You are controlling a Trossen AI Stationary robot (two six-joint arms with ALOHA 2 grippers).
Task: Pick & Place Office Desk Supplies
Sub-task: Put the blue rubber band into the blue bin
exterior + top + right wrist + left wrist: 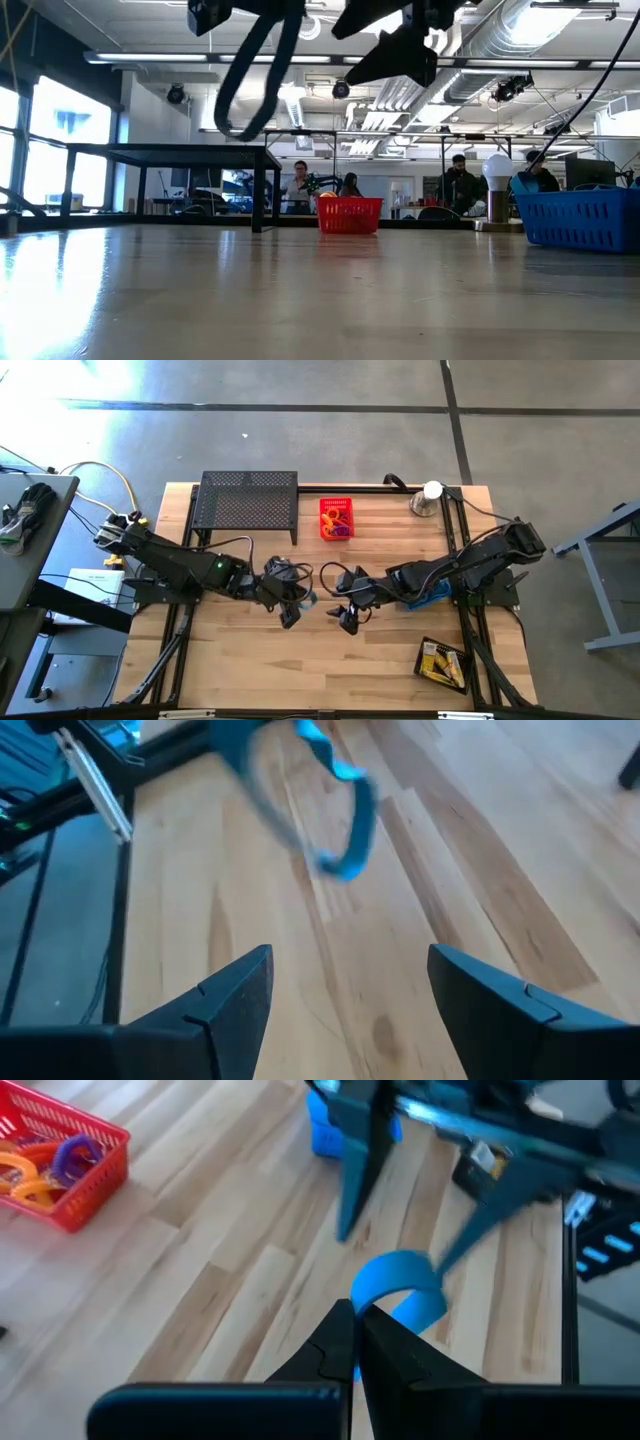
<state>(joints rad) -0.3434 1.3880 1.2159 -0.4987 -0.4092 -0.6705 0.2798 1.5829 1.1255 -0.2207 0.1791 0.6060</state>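
Trouble could come from the handover itself: the left hand hangs above the middle of the pale wooden counter, its fingers pinched together on a thin blue band loop, and the right hand sits just opposite with its fingers spread wide apart and nothing between them. My read is that the band is about to change hands or be carried off, and a flimsy loop like this can swing or fold away as the open fingers come in, so they may close on air. If the left hand lets go too soon, the band drops to the counter and lies flat, hard to pinch again. The two hands are also close together over the counter, so a bump between them is possible.

Now the band: a narrow ribbon-like loop, bright blue in the wrist views, dark against the light in the low view, dangling free below the pinch and clear of the wood. It looks soft and limp, bending under its own weight.

Farther back, a small red mesh basket holds orange and purple elastic loops, beside the black mesh shelf.
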